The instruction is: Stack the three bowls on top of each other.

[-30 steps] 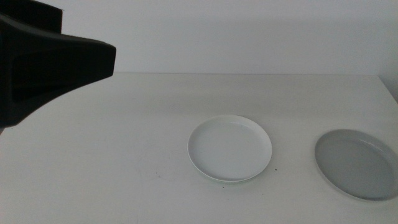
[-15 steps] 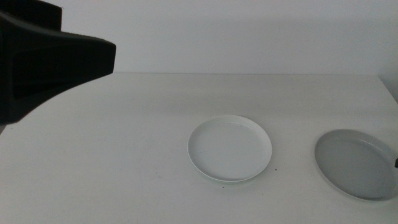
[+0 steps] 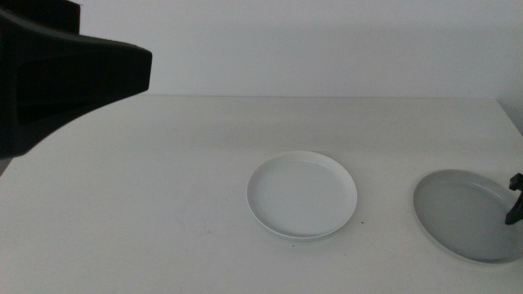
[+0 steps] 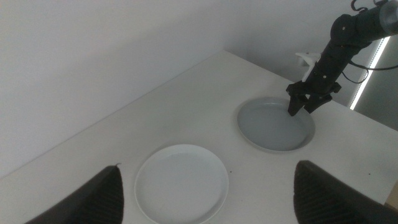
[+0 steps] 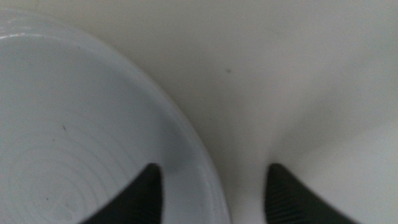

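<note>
A white bowl [image 3: 302, 196] lies near the table's middle, also in the left wrist view [image 4: 181, 183]. A grey bowl [image 3: 466, 214] lies to its right, near the table's right side [image 4: 275, 124]. My right gripper [image 3: 515, 208] has come down at the grey bowl's right rim [image 5: 186, 137]. It is open [image 5: 214, 196], with one jaw over the bowl's inside and the other outside the rim. My left gripper [image 4: 217, 205] is open and held high above the table, holding nothing.
The left arm [image 3: 65, 82] shows as a large dark shape at the upper left of the middle view. The white table [image 3: 163, 204] ends at a pale wall behind. The right arm [image 4: 336, 43] reaches in over the table's right edge.
The right gripper has come into the middle view at the right edge, down to the grey bowl's rim. The bowls and the left arm have not moved.
</note>
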